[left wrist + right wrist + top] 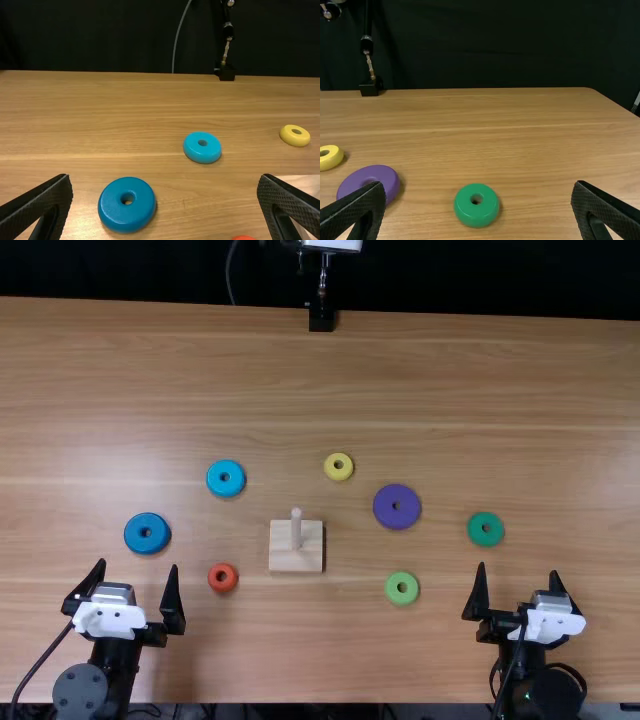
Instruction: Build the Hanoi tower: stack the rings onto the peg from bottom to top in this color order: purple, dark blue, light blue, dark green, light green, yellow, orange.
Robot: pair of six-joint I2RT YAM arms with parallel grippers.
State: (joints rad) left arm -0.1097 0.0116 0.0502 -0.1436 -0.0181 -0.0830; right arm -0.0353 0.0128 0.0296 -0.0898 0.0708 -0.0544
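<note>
The round, painted purple ring (388, 518) lies ahead and left of the nearer, right arm (552, 624), whose jaws are spread.

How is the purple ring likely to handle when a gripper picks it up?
The purple ring looks rigid, its rim evenly round, so it should probably keep its shape when pinched. Its smooth, slightly shiny surface might slip under a loose grip. Lying flat and wide for its height, it seems unlikely to roll or tip.
</note>
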